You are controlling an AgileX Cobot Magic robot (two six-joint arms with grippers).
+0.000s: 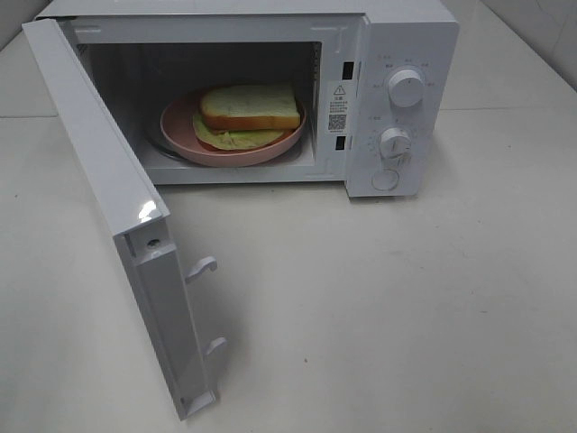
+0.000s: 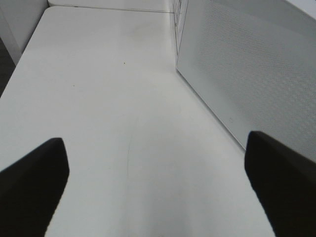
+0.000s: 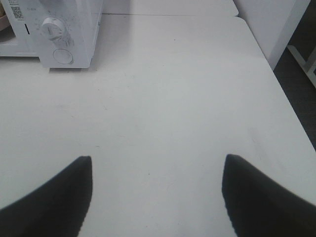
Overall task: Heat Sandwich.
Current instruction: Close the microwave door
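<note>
Closest thing to the camera is the microwave door (image 1: 135, 244), swung wide open toward the near left, with its two latch hooks (image 1: 203, 267) sticking out of the edge. Behind it sits the white microwave (image 1: 406, 36) at the far side of the table (image 1: 406, 298), cavity open.

The sandwich (image 1: 251, 106) is inside the cavity, lying on a round pink plate (image 1: 180, 126). It's a pale slice with an orange-yellow crust on top, and some green filling plus the lower slice poke out on the near-left side. It's smaller than the plate and sits a bit toward the plate's far right. On the right of the microwave's front are two knobs, an upper one (image 1: 406, 87) and a lower one (image 1: 395, 142), with a round button (image 1: 385, 179) under them.

The left gripper (image 2: 154, 140) hangs over bare table just beside the dotted panel of the open door. Its dark fingers (image 2: 34, 182) are spread wide with nothing between them.

The right gripper (image 3: 157, 159) is also spread wide and holding nothing. It's over bare table on the near right, looking toward the microwave's knob side.

Neither wrist view catches more than a sliver of the sandwich, so both grippers are well apart from it. The sandwich is far inside the cavity and the grippers are out over the table on either side.
</note>
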